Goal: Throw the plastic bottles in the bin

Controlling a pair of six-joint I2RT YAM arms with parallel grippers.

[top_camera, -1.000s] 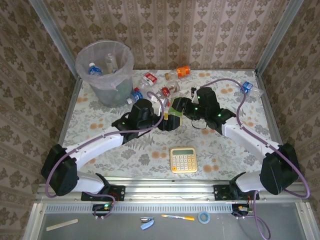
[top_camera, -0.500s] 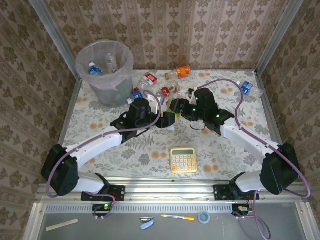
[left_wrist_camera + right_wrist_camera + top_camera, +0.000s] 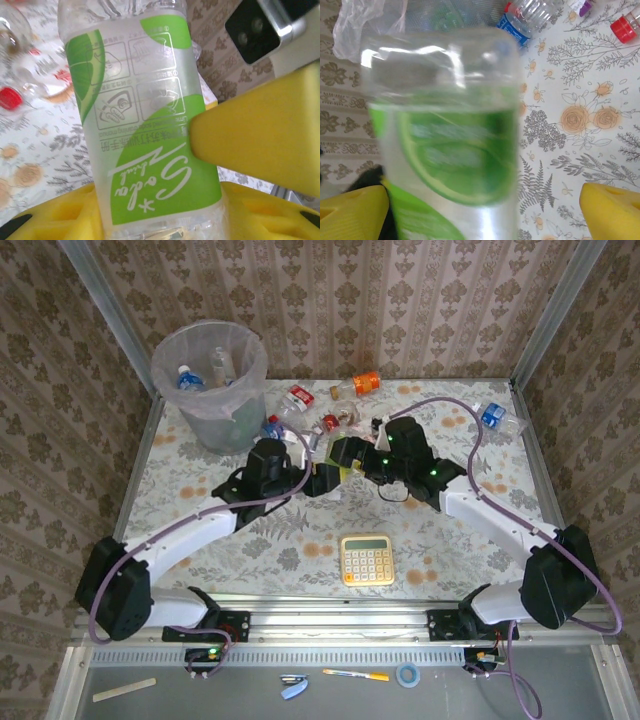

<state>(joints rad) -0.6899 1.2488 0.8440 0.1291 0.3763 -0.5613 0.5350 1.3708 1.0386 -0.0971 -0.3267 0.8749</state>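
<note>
The bin (image 3: 205, 425) holds a blue-labelled bottle (image 3: 185, 377) and a clear bottle (image 3: 220, 362). The left gripper (image 3: 150, 170) clamps the green-labelled bottle (image 3: 145, 125); the right gripper (image 3: 480, 210) gapes wide around it.

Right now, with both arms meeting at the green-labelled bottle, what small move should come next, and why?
Probably the right pincer should back away from the green-labelled bottle. Its fingers stand wide apart around the bottle, while the left pincer is pressed shut on it, so the left arm looks ready to carry it alone to the bin.
</note>
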